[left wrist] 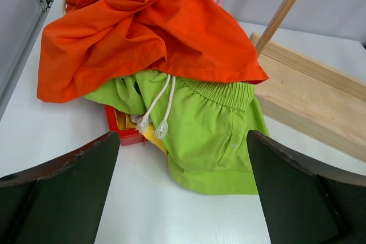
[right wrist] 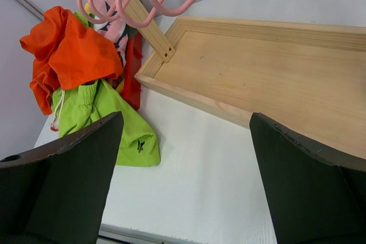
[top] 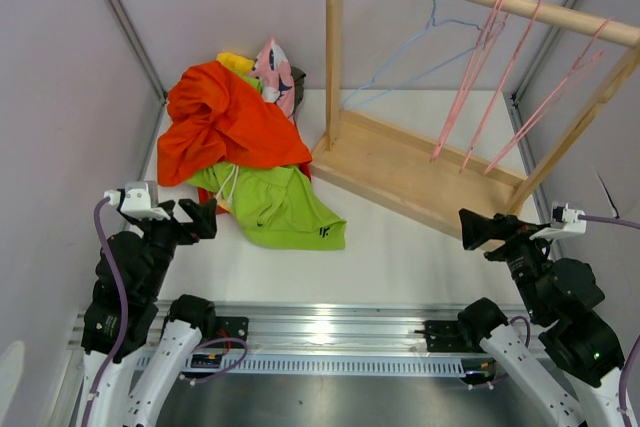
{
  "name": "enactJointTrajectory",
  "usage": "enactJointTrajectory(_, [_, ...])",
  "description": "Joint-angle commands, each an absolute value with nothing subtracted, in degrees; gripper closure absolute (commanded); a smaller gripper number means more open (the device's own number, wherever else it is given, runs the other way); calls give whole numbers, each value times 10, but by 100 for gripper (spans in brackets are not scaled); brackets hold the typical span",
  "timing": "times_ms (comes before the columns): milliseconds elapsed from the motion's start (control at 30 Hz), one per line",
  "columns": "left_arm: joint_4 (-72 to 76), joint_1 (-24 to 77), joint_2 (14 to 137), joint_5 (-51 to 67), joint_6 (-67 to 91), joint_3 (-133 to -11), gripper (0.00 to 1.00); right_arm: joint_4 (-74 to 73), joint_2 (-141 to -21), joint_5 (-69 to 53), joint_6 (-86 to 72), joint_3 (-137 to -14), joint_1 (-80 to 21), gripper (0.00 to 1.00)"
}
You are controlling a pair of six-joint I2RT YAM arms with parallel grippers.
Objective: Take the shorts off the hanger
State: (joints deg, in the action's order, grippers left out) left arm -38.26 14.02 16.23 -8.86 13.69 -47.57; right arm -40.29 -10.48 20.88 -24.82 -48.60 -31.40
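**Hangers bare, shorts heaped beside the rack**

All the shorts I can make out lie in one heap on the table [top: 400,257], left of the wooden rack [top: 400,162]. The orange shorts [top: 215,117] are on top, the lime green shorts [top: 275,202] spill toward the arms, and the pink patterned shorts [top: 275,72] and a yellow edge [top: 235,62] show at the back. On the rack's rail, the blue hanger [top: 430,37] and the pink hangers [top: 480,77] carry nothing, so the task looks finished.

The left gripper [top: 198,219] and the right gripper [top: 478,230] both stand wide apart and empty.

The risk is a needless reach. The white drawstring [left wrist: 160,104] could catch a finger and drag the heap, which lies near the rack's left post. The heap crowds the space left of the rack, while the table in front of its base is open.
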Motion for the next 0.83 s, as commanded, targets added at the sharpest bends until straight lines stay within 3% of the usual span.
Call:
enactJointTrajectory(0, [-367, 142, 161, -95, 149, -474, 1, -380, -101, 200, -230, -486, -316, 1])
enactJointTrajectory(800, [-365, 143, 174, -67, 143, -476, 1, -364, -79, 144, -210, -476, -294, 0])
